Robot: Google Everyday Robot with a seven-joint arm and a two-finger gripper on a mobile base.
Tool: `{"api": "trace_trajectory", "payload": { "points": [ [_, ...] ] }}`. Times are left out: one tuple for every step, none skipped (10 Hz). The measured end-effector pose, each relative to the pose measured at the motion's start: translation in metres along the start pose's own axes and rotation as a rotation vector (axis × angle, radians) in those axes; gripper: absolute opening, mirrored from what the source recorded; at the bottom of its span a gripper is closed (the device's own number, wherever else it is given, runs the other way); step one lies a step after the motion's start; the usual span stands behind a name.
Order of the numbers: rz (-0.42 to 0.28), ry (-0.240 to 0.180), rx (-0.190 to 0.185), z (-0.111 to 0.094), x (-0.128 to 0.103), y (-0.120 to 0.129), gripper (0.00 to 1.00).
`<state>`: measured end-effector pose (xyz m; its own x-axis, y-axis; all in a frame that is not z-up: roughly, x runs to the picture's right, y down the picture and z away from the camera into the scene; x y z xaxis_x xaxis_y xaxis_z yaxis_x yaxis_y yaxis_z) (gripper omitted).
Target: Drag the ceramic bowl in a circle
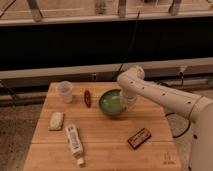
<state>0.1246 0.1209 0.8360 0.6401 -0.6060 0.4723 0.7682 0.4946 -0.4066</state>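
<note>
The ceramic bowl (110, 104), round and glossy green with a paler inside, sits on the wooden table (107, 150) near its back middle. My gripper (127, 103) comes down from the white arm (165, 97) at the bowl's right rim, and the wrist hides most of it. The gripper's tip is at or inside the rim. The translucent plastic cup (64, 91) stands to the left of the bowl, apart from it.
A small reddish-brown item (88, 98) lies just left of the bowl. A white packet (56, 120) and a white bottle (74, 141) lie at the front left. A brown snack bar (139, 138) lies at the front right. A dark wall runs behind the table.
</note>
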Motion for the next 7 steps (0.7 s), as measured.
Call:
{"api": "trace_trajectory", "payload": {
  "points": [
    [-0.022,-0.01,0.003,-0.001,-0.007,-0.001,0.0],
    [-0.056,-0.023,0.015,-0.003,-0.021,-0.002,0.0],
    [-0.081,-0.035,0.013,-0.004,-0.032,0.004,0.0],
    [-0.096,-0.047,0.011,-0.004,-0.04,0.01,0.0],
    [-0.105,-0.061,0.009,-0.004,-0.046,0.02,0.0],
    [-0.102,-0.07,0.001,-0.004,-0.046,0.031,0.0],
    [-0.092,-0.077,-0.008,-0.004,-0.042,0.045,0.0]
  ]
}}
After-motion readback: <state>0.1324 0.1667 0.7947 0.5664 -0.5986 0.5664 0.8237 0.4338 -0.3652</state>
